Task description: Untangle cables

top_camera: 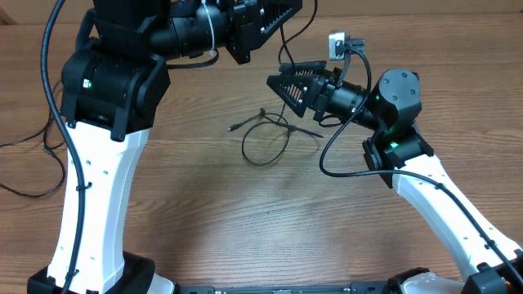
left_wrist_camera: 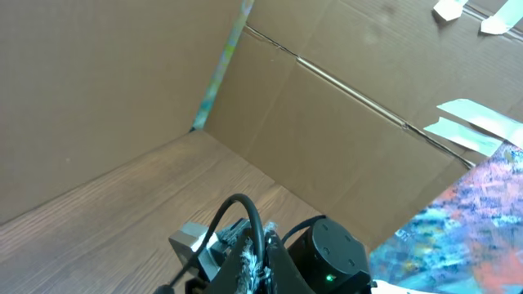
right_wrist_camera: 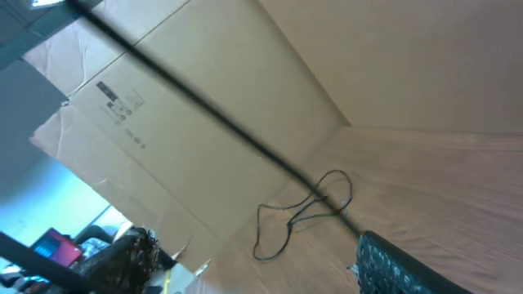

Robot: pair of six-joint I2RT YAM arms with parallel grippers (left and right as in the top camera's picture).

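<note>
**Overhead view, lower frame to upper.** Nearest me is the bare wooden table (top_camera: 245,220). At centre, the cables (top_camera: 265,139) lie on it as one loose loop with crossed ends. Just right of them the right gripper (top_camera: 278,84) points left; it is open. At top centre is the left gripper (top_camera: 245,45), its grip closed.

**Right wrist view.** One strand runs taut from the tangle to the upper left, with a cardboard wall (right_wrist_camera: 204,122) behind.

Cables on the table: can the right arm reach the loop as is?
Probably yes. The right gripper hangs high above the cable loop, nothing lying between them; the left gripper is off to the far side, not in the path.
</note>
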